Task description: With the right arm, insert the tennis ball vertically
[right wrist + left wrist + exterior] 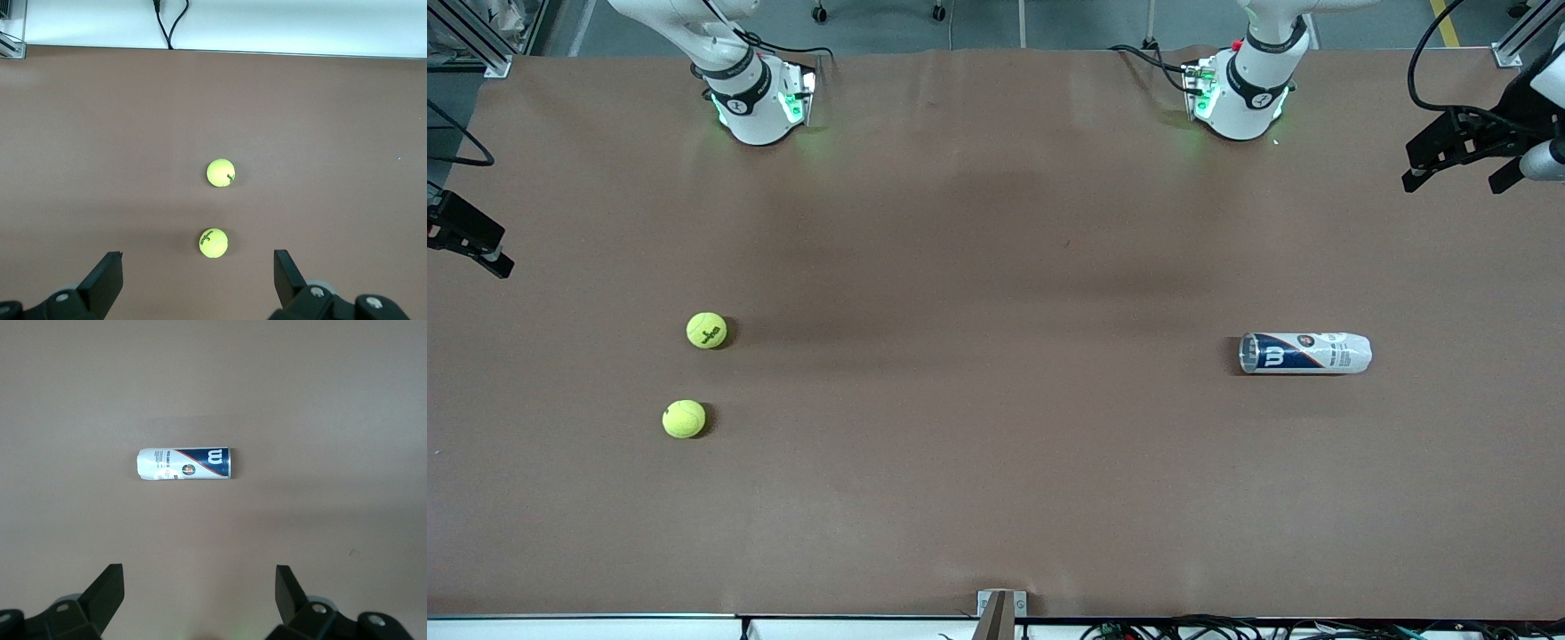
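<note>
Two yellow-green tennis balls lie on the brown table toward the right arm's end: one with black lettering (pixel 707 330) (pixel 213 243), and a plainer one (pixel 684 419) (pixel 221 173) nearer the front camera. A white and blue ball can (pixel 1304 353) (pixel 185 463) lies on its side toward the left arm's end, its open mouth facing the balls. My right gripper (pixel 197 253) hangs open high over the table, short of the lettered ball. My left gripper (pixel 200 568) (pixel 1456 180) hangs open high up, short of the can. Neither holds anything.
The arm bases (pixel 756 98) (pixel 1240 93) stand along the table's edge farthest from the front camera. A metal bracket (pixel 1000 613) and cables sit at the table's near edge. A wide stretch of bare brown table (pixel 996 356) separates the balls from the can.
</note>
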`<act>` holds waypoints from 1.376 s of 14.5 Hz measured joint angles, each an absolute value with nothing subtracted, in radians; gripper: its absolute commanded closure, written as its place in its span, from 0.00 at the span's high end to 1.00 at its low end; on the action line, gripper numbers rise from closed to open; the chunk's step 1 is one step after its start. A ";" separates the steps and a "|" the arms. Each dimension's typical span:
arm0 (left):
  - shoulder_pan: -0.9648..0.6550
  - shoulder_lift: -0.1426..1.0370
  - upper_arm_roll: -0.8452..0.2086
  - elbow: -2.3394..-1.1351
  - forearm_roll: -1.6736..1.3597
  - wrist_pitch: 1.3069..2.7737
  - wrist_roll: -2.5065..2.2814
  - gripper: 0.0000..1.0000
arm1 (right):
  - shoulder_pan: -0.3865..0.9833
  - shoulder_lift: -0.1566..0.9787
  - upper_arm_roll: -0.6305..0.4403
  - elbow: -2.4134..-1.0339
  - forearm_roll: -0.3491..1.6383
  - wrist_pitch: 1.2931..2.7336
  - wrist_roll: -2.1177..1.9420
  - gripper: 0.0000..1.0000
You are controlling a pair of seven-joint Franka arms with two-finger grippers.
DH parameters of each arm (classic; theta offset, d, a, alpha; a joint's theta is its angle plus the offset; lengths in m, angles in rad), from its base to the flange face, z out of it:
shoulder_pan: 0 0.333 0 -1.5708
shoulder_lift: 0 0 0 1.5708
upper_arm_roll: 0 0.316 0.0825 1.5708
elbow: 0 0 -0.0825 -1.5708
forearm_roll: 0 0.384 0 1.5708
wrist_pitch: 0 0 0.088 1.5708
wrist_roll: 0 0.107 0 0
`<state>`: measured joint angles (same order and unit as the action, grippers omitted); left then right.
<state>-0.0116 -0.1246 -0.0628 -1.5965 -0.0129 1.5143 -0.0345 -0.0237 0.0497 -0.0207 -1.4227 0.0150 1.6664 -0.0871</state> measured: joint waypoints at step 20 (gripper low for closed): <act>0.181 -0.036 -0.051 -1.695 0.042 1.562 -0.367 1.00 | -0.025 0.050 -0.021 -1.423 0.015 1.666 -0.087 1.00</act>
